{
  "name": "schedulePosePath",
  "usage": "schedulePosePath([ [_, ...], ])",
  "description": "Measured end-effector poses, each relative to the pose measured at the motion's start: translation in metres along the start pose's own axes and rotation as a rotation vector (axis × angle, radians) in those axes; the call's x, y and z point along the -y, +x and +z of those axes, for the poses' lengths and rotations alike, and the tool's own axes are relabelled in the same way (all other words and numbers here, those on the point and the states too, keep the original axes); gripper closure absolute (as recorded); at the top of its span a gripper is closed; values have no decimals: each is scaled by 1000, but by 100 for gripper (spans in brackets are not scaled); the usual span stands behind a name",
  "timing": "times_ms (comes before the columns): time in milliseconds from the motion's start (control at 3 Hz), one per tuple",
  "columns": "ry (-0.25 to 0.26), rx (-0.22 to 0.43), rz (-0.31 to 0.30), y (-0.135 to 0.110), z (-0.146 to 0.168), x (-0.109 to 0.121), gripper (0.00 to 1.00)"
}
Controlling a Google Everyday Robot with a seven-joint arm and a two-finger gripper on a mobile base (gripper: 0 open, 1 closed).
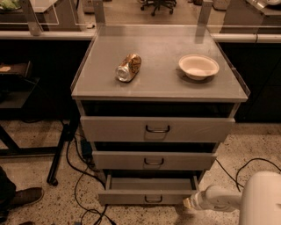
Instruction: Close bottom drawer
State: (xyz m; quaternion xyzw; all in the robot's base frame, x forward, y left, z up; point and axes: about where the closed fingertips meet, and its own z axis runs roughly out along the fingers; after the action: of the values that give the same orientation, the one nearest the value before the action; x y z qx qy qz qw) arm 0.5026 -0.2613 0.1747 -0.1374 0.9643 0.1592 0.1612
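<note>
Now | bottom drawer (127,197) grey, part-open | tool (189,203) at right corner, state unclear

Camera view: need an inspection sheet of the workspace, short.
Surface: grey cabinet top, carrying two items.
Job's things: bottom drawer partly pulled out, its inside visible; middle drawer and top drawer above it.
Clutter: drink can lying on its side, left; white bowl upright, right; the two are apart.
Grippers: gripper low at the bottom drawer's front right corner; contact not clear.
Cables: dark cables on the floor left of the cabinet; another cable on the right.
Surroundings: shoe bottom left; office chair behind the cabinet.
</note>
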Motion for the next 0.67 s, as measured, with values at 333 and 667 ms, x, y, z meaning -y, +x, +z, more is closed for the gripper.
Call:
schedulePosePath([
  [333, 21, 45, 27, -15, 5, 4, 100],
  [667, 41, 98, 45, -32, 2, 10, 100],
])
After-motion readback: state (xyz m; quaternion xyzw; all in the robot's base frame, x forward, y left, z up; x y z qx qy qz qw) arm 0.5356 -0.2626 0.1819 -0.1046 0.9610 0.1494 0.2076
